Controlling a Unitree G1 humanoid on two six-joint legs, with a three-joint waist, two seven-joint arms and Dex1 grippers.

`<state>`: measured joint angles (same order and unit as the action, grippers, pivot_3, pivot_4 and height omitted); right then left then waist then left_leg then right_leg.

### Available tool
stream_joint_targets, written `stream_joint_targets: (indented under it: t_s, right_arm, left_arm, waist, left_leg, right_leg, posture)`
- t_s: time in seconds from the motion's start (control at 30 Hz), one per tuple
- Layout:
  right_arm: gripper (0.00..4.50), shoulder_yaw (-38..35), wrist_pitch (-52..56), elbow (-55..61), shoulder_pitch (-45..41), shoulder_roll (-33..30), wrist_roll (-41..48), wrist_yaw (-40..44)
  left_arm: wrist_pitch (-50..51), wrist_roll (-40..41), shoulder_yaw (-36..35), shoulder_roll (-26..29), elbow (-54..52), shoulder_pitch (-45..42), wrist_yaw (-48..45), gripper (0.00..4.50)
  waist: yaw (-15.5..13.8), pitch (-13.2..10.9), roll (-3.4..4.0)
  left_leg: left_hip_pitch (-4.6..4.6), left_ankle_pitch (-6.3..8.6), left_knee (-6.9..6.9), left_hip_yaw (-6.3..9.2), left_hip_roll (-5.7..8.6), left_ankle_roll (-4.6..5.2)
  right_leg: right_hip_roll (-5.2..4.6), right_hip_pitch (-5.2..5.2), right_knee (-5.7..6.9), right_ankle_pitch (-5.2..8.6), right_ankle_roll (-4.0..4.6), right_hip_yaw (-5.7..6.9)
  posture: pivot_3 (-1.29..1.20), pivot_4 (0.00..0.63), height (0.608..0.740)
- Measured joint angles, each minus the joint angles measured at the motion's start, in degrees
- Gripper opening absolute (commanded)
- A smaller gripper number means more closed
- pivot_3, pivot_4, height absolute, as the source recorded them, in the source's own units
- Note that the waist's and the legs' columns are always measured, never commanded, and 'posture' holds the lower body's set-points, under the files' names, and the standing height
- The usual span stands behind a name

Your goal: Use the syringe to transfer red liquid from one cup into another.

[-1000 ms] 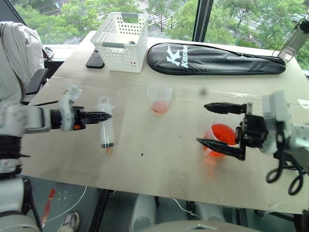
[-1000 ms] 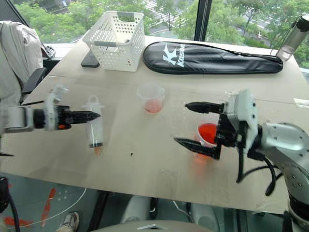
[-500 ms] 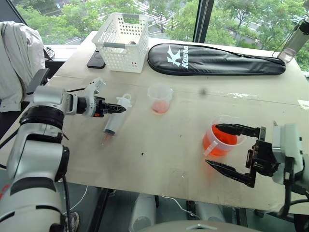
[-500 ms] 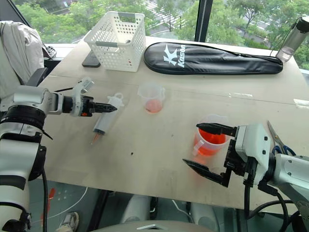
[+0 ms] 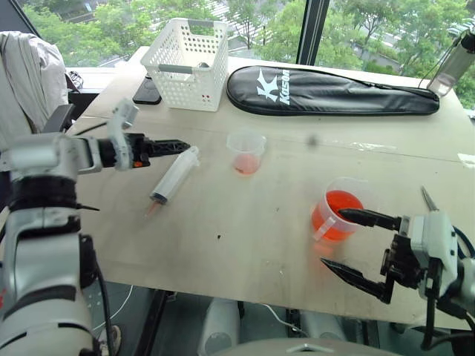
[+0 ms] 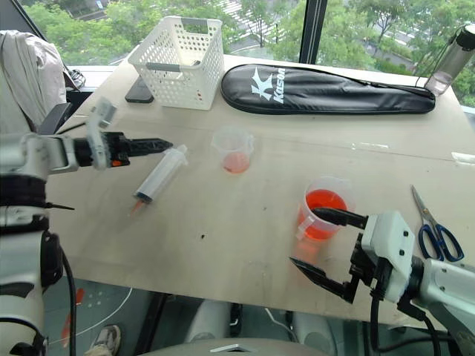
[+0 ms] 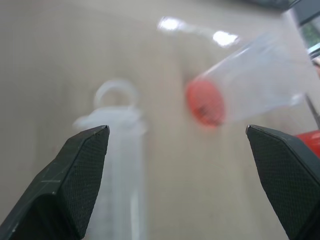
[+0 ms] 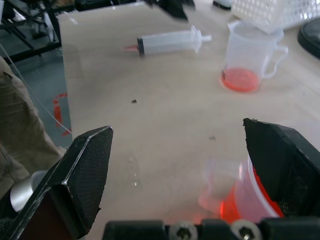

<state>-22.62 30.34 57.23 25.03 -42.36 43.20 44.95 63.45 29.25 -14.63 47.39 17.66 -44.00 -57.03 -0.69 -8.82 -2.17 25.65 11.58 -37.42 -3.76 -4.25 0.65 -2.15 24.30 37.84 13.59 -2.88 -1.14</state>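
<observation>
Syringe first: the big clear plastic syringe [image 5: 174, 176] with the thick barrel lies flat on the pale wooden table [image 5: 245, 230], slanted, white ring-ended plunger toward the far side and its short red-stained tip toward the near left edge. Nothing's holding it. The left gripper [image 5: 172, 147] hangs just beside the plunger end with its black fingers spread wide, empty.

Moving right, the small clear handled cup [image 5: 246, 152] stands upright mid-table with a thin pink-red puddle in its base, near the syringe but not touching. Plenty of bare tabletop between it and the near edge.

Further right, the wide clear handled measuring cup [image 5: 338, 213] glows with orange-red liquid [image 5: 340, 206], sitting fairly close to the near edge. The right gripper [image 5: 361, 247] is low at that edge just beside the cup, jaws gaping, nothing in them.

Along the far side: a white perforated plastic basket [image 5: 185, 53] and a long black zipped racket bag [image 5: 326, 90]. Blue-handled scissors [image 6: 434, 230] lie at the far right.
</observation>
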Motion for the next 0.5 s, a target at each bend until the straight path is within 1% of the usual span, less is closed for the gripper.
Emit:
stream_joint_targets:
  t_s: [0.03,0.07,0.1,0.13,0.2,0.27,0.3,0.33,0.37,0.43,0.5]
  right_arm:
    - [4.50,-0.6,-0.8,-0.1,1.1,0.2,0.0,0.6]
    - [4.50,-1.6,-2.4,-0.7,2.6,0.7,-0.1,1.9]
    - [4.50,-1.8,-2.7,-1.0,2.8,0.8,-0.1,2.2]
    - [4.50,-2.7,-3.6,-1.5,3.8,0.8,-0.1,3.0]
    - [4.50,-4.5,-4.8,-2.8,6.3,1.0,-0.3,4.5]
    - [4.50,-5.5,-6.1,-3.9,7.9,1.2,-0.6,5.8]
    - [4.50,-6.3,-7.6,-4.8,9.1,2.0,-1.3,6.9]
    - [4.50,-6.9,-8.5,-5.7,10.3,2.7,-1.7,7.5]
    - [4.50,-7.4,-9.6,-8.1,12.0,3.6,-2.8,8.5]
    - [4.50,-8.3,-11.9,-10.8,15.2,4.9,-4.7,10.0]
    - [4.50,-9.2,-14.4,-14.1,17.7,6.4,-6.8,11.5]
  left_arm:
    - [-1.4,1.2,-3.0,-2.4,-5.3,2.4,1.7,4.46]
    - [-3.7,3.9,-6.7,-7.2,-15.1,7.1,4.6,4.46]
    - [-3.9,4.6,-6.9,-8.1,-16.5,7.9,5.1,4.46]
    - [-4.0,5.5,-7.7,-9.8,-20.5,9.7,6.8,4.46]
    - [-4.1,8.0,-7.8,-13.3,-28.0,13.0,9.7,4.46]
    - [-4.2,10.2,-8.0,-16.0,-32.6,13.9,12.8,4.46]
    - [-5.6,11.1,-8.1,-17.9,-37.0,16.6,14.3,4.46]
    - [-6.4,11.6,-7.8,-19.1,-39.5,18.9,14.9,4.46]
    - [-7.5,12.0,-6.6,-20.5,-42.7,23.5,15.4,4.46]
    - [-10.2,11.4,-5.0,-20.3,-45.6,31.8,14.8,4.46]
    - [-12.9,10.4,-4.8,-19.4,-46.0,40.2,13.5,4.46]
  waist:
    - [-0.2,0.0,0.02]
    - [-0.3,0.0,-0.01]
    - [-0.3,0.0,-0.02]
    - [-0.3,0.0,-0.03]
    - [-0.3,0.0,-0.05]
    - [-0.2,0.0,-0.07]
    - [-0.1,0.1,0.05]
    - [0.1,0.2,0.19]
    - [0.2,0.2,0.20]
    - [0.6,0.2,0.20]
    - [1.0,0.2,0.18]
  left_leg:
    - [-0.05,0.00,0.00,0.04,0.01,0.00]
    - [-0.15,0.00,-0.07,0.15,0.03,0.00]
    - [-0.16,0.00,-0.11,0.19,0.03,0.00]
    - [-0.18,0.00,-0.14,0.24,0.03,0.00]
    - [-0.60,0.00,-0.14,0.22,0.04,0.00]
    - [-0.98,0.01,-0.11,0.18,0.03,-0.01]
    - [-1.06,0.01,-0.05,0.14,0.02,-0.01]
    - [-1.22,0.01,0.01,0.06,0.02,0.00]
    - [-1.37,0.02,0.09,-0.07,0.03,0.01]
    - [-1.51,0.03,0.31,-0.25,0.02,-0.01]
    - [-1.56,0.04,0.39,-0.24,-0.02,-0.02]
  right_leg:
    - [-0.03,-0.09,-0.03,0.00,0.00,0.07]
    - [-0.04,-0.31,-0.05,0.00,0.00,0.17]
    - [-0.04,-0.35,-0.05,0.01,0.00,0.22]
    - [0.00,-0.40,-0.10,0.02,0.03,0.27]
    - [-0.01,-0.82,-0.10,0.14,0.23,0.25]
    - [-0.01,-1.07,-0.10,0.19,0.16,0.20]
    - [-0.02,-1.11,-0.16,0.27,0.02,0.14]
    - [-0.07,-1.20,-0.18,0.26,0.04,0.00]
    - [-0.07,-1.27,-0.19,0.27,0.04,-0.13]
    - [-0.07,-1.26,-0.21,0.26,0.23,-0.24]
    - [-0.06,-1.22,-0.19,0.28,0.43,-0.20]
  posture:
    - [0.00,0.150,0.724]
    - [0.00,0.150,0.724]
    - [0.00,0.150,0.724]
    - [0.00,0.150,0.724]
    - [0.00,0.150,0.724]
    - [0.00,0.150,0.724]
    - [0.00,0.150,0.724]
    - [0.00,0.150,0.724]
    - [0.00,0.150,0.724]
    - [0.00,0.150,0.724]
    - [0.00,0.150,0.724]
